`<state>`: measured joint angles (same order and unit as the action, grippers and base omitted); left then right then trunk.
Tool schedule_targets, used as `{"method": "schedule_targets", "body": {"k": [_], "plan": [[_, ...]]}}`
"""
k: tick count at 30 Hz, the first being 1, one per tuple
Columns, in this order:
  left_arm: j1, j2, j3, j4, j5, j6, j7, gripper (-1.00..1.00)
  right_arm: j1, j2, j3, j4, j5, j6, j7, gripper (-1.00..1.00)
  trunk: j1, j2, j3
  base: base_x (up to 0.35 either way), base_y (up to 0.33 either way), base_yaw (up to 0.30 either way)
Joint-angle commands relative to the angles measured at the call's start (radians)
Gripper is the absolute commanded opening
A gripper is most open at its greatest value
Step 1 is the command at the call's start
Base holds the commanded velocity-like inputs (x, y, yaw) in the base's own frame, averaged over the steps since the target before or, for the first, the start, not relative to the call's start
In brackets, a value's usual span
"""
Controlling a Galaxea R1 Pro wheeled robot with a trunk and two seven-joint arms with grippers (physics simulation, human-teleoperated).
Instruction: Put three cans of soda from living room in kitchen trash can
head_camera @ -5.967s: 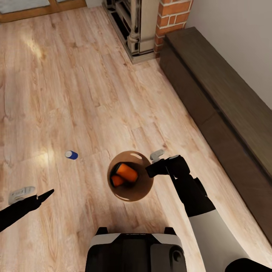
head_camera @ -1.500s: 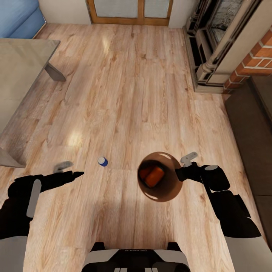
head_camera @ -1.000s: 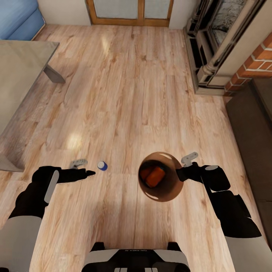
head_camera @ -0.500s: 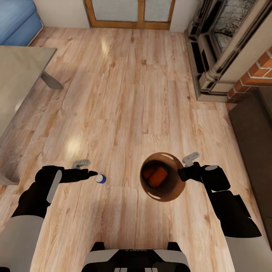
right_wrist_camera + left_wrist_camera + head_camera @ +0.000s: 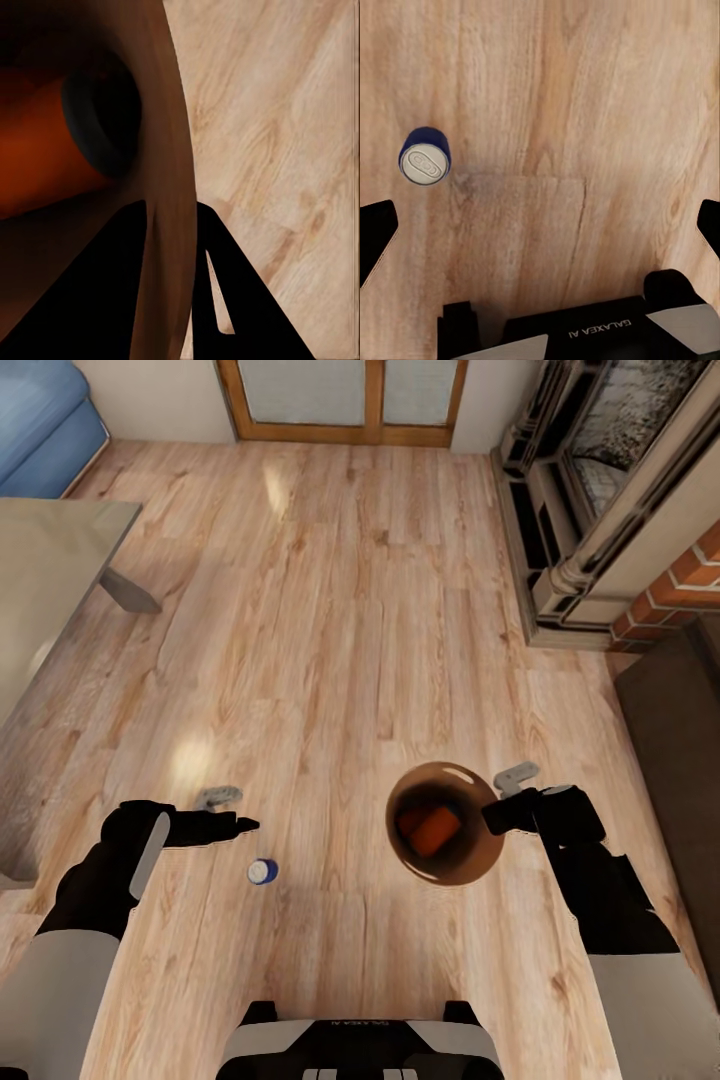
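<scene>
Blue can now lies at 5 o'clock of our wide-open left gripper, overshot; right gripper clamps bin, apparently holding 2 cans.

Head cam sits high, looking steeply down at the wood floor. Left wrist cam faces straight down, fairly near the boards, sharing the blue can with the head view. Right wrist cam is jammed against the bin's rim.

Light wood floor, grey-beige coffee table, blue sofa, brick fireplace, wood-framed glass doors.
</scene>
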<state>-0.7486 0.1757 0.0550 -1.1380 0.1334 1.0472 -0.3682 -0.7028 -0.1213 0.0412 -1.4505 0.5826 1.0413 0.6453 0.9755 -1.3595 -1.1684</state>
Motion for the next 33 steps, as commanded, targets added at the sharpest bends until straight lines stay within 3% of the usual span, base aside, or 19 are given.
{"method": "schedule_targets", "body": {"k": [1, 13, 22, 28, 33], "plan": [[0.000, 0.000, 0.000, 0.001, 0.000, 0.000, 0.001, 1.00, -0.007, 0.000, -0.004, 0.015, -0.023, 0.006, 0.005, -1.00, 0.000, 0.000, 0.000, 0.326, 0.000, 0.000], [0.000, -0.001, 0.000, 0.056, 0.003, 0.000, 0.005, 1.00, -0.018, 0.002, -0.019, 0.045, -0.023, 0.006, 0.005, -1.00, 0.000, 0.000, 0.000, 0.214, 0.000, 0.000], [0.000, -0.001, 0.014, 0.062, 0.005, 0.000, 0.075, 1.00, -0.018, 0.001, -0.019, 0.049, -0.022, 0.006, 0.004, -1.00, 0.000, 0.000, 0.000, 0.011, 0.000, 0.000], [0.001, 0.003, 0.014, 0.065, 0.004, 0.000, 0.083, 1.00, -0.019, 0.002, -0.020, 0.059, -0.022, 0.006, 0.005, -1.00, 0.023, -0.042, -0.019, 0.000, 0.000, 0.000], [0.001, -0.001, 0.011, 0.065, 0.005, -0.048, 0.092, 1.00, -0.038, 0.000, -0.021, 0.060, -0.021, 0.006, 0.005, -1.00, 0.042, -0.077, -0.034, 0.000, 0.000, 0.000]]}}
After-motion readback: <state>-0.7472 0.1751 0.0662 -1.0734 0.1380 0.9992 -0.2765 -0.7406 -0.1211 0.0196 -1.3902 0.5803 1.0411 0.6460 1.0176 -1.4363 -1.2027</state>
